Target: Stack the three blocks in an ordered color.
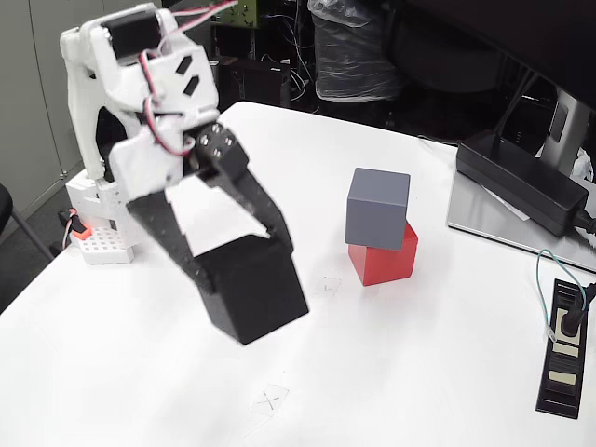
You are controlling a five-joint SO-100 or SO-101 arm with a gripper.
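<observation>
In the fixed view a slate grey block [377, 208] sits on top of a bright red block [386, 258] on the white table, right of centre; the grey one is turned a little and overhangs the red one. Left of this stack, my gripper [244, 276] is shut on the black block [253, 289], which hangs tilted above the table. The black fingers [168, 233] clasp the block from two sides. The white arm rises behind at the upper left.
A flat black power brick [520, 179] lies at the back right on a monitor base [484, 219]. A black power strip [562, 343] with a cable lies at the right edge. A small X mark [270, 401] is taped on the table [121, 372] near the front.
</observation>
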